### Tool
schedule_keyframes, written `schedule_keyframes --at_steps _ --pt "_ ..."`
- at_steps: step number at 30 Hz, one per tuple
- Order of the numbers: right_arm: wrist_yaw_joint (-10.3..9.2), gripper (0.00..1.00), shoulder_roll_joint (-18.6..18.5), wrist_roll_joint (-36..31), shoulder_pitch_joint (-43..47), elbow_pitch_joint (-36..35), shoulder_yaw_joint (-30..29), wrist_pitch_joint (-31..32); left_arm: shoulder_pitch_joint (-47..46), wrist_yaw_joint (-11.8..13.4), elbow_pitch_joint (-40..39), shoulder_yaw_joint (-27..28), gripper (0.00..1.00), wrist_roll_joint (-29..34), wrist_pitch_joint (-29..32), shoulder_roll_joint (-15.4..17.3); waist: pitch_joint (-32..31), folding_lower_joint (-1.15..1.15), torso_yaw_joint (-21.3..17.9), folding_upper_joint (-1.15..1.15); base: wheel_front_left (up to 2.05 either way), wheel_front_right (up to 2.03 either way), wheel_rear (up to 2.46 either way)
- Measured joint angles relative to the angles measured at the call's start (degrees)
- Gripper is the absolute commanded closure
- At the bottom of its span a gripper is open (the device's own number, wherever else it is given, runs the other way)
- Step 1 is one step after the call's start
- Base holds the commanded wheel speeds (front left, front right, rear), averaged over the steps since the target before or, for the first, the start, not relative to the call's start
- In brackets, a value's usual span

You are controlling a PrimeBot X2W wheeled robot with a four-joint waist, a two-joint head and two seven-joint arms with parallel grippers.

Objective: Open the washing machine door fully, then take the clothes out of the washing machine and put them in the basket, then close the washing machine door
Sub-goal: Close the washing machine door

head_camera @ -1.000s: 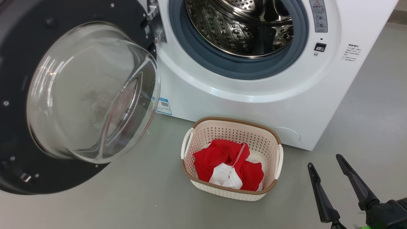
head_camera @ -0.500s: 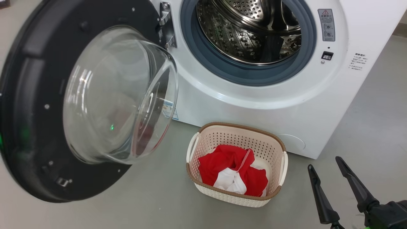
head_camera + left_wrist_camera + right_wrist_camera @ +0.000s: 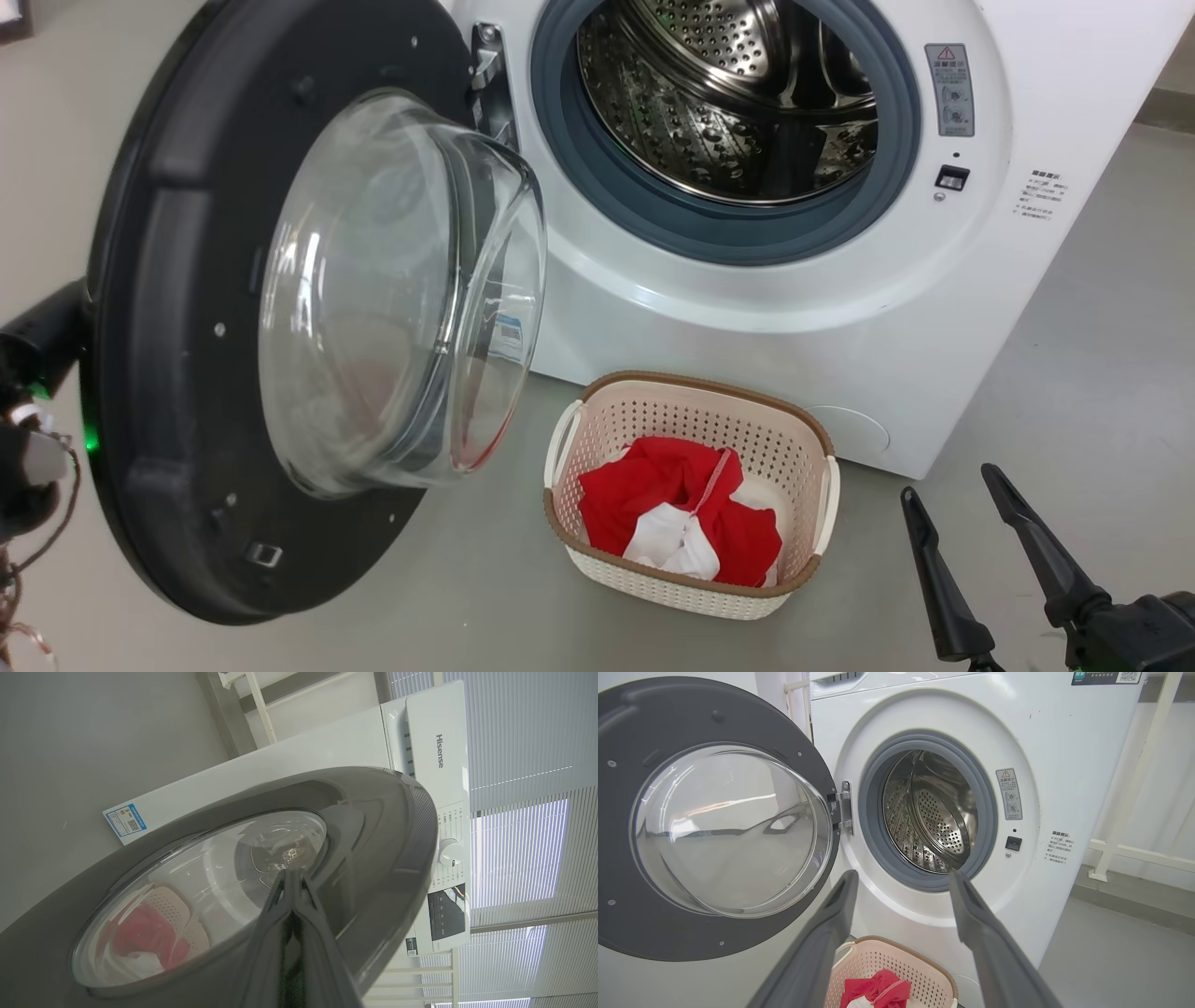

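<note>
The washing machine stands with its steel drum bare. Its black washing machine door, with the bulging glass bowl, hangs partly swung out at the left. The red and white clothes lie in the cream basket on the floor before the machine. My left gripper is shut, its tips resting against the door's glossy outer face; my left arm pokes out behind the door's left edge. My right gripper hangs open and holds nothing at the lower right, right of the basket, fingers spread.
Grey floor stretches around the machine and basket. A white railing and wall stand to the machine's right. Window blinds show behind the machine in the left wrist view.
The door has swung inward toward the machine's opening and looks more edge-on. My left arm has come into sight behind it. The head camera has shifted; the right gripper stays open.
</note>
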Motion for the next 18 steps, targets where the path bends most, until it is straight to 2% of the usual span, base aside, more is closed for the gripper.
schedule_keyframes --at_steps 18 --pt "0.00 0.00 0.00 1.04 -0.01 1.19 0.36 -0.59 5.58 2.34 -9.68 -0.11 1.00 -3.58 1.00 -8.09 -0.02 0.00 -2.19 0.00 0.00 0.00 0.00"
